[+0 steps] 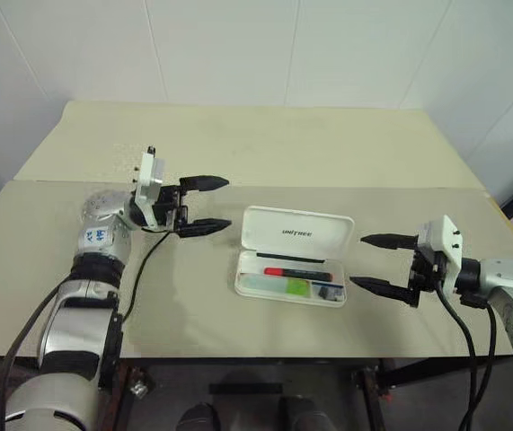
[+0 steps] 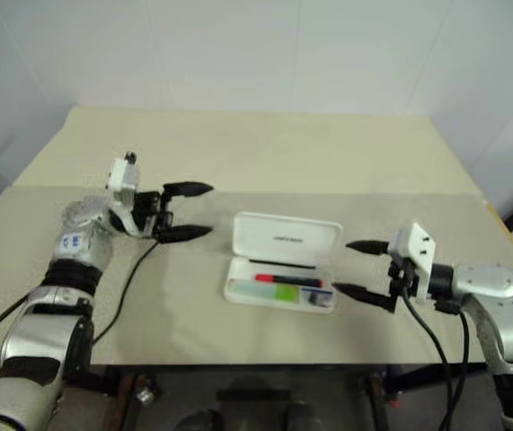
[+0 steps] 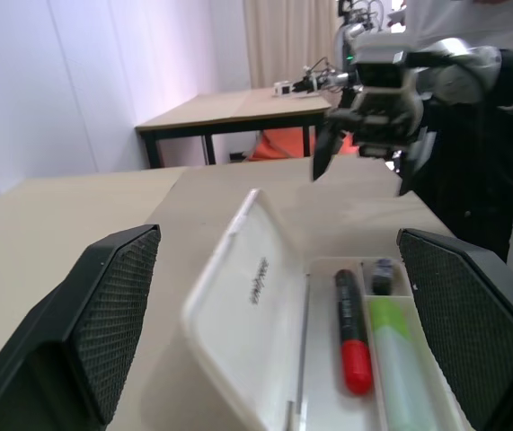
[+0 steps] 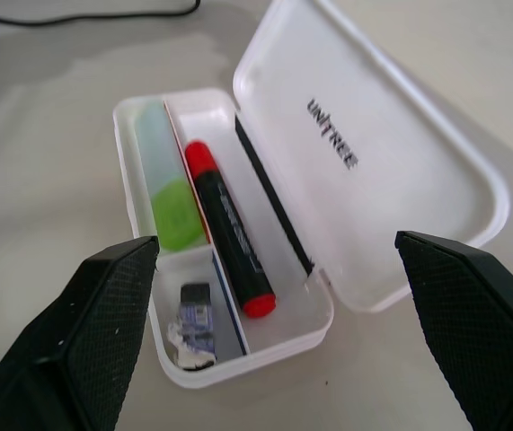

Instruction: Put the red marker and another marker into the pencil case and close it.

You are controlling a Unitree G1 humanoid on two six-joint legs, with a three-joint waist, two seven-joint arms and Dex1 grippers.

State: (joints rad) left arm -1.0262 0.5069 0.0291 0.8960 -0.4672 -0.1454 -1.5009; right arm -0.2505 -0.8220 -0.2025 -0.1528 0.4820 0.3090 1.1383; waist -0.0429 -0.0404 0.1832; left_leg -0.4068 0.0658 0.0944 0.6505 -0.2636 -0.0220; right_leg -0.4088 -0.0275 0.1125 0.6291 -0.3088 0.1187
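The pencil case (image 1: 293, 254) lies open near the middle of the beige table (image 1: 238, 153), between the 2 grippers. Its white lid stands tilted back on the far side, and small dark lettering is visible on the lid. In the tray, the red marker (image 4: 230, 229) lies in the long compartment next to the hinge; it has a black body with red at both ends. Another marker (image 4: 168, 191), the pale green highlighter with the lime-green cap, lies in the compartment beside it, on the side away from the lid, and a thin white wall separates the 2 markers. A small dark object (image 4: 195, 323) lies in a short compartment at one end of the tray, just past the green cap; I cannot tell what it is. The left gripper (image 1: 202, 206) is to the left of the case, above the table, and it points toward the case. Its 2 black fingers are spread wide apart and there is nothing between them. The right gripper (image 1: 386, 263) is to the right of the case and also points toward it, with the fingers equally wide apart and empty. Neither gripper touches the case. A black cable (image 1: 144, 260) hangs from the left wrist down over the table. In the left wrist view, another table (image 3: 238, 112) stands in the background of the room.
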